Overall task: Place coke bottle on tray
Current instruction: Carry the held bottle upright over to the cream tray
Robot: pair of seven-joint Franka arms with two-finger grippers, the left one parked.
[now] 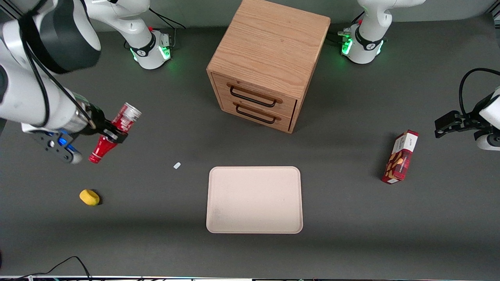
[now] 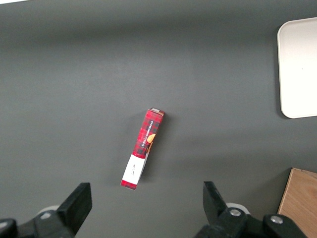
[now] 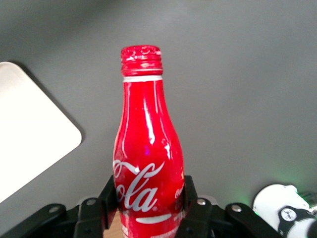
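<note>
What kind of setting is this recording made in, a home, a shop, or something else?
Most likely a robotics lab bench: a plain dark grey table with arm bases bolted on, and staged props, a wooden drawer cabinet, tray and snack box. The gripper holds the coke bottle aloft.

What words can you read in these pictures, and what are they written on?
"Coca-Cola", only partly in view in white script: on the coke bottle, held tilted in the pincer above the table, toward the working arm's end, away from the tray.
Snack box: white lettering on its red side, too small to read.
Nothing else carries readable text.
</note>
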